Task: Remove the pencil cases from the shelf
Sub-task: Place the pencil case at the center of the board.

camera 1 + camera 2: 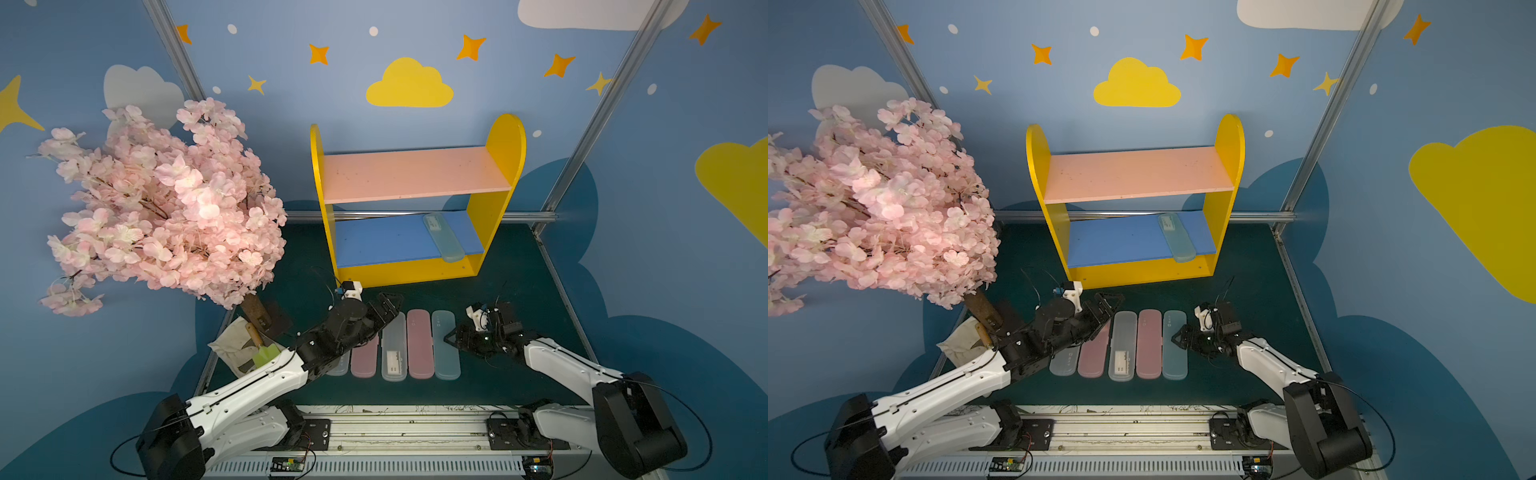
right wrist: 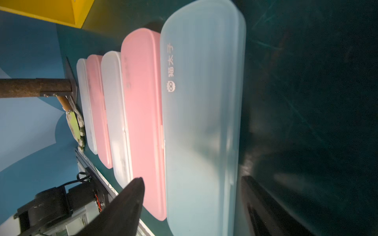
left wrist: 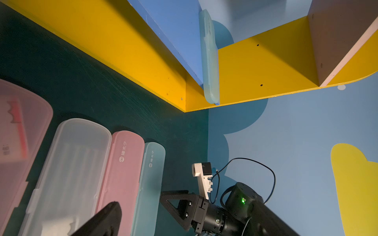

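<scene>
Evidently only one case [image 1: 444, 237] sits on the shelf [image 1: 505, 145]. It is pale teal and lies slantwise on the blue board [image 1: 382, 243], close to the right side panel, with its near end poking past the board's front edge. The pink board [image 1: 415, 174] above it is bare. Five cases [image 1: 419, 345] lie side by side on the bench [image 1: 519, 270] in front; the leftmost is partly hidden under my left arm.

Left claw [image 1: 392, 303]: jaws wide, holding nothing, hovering by the shelf-side end of the middle case in the row.

Right claw [image 2: 192, 183]: jaws parted either side of the teal case [image 2: 202, 102] at the right end of the row. As far as the blurred wrist view shows, the fingers stand off its sides, so I read it as not gripping.

Handling, as I judge it: the shelf case looks light, hollow and thin-walled. It seems stiff enough to lift by one end, but its skin is smooth and slippery. I would pinch it across its narrow width at the overhanging end, where both long sides are free. A light squeeze is best, since a hard one might bow the walls or pop the lid. The side panel crowds one flank and the pink board bars a descent from above, so a low frontal approach suits it.
</scene>
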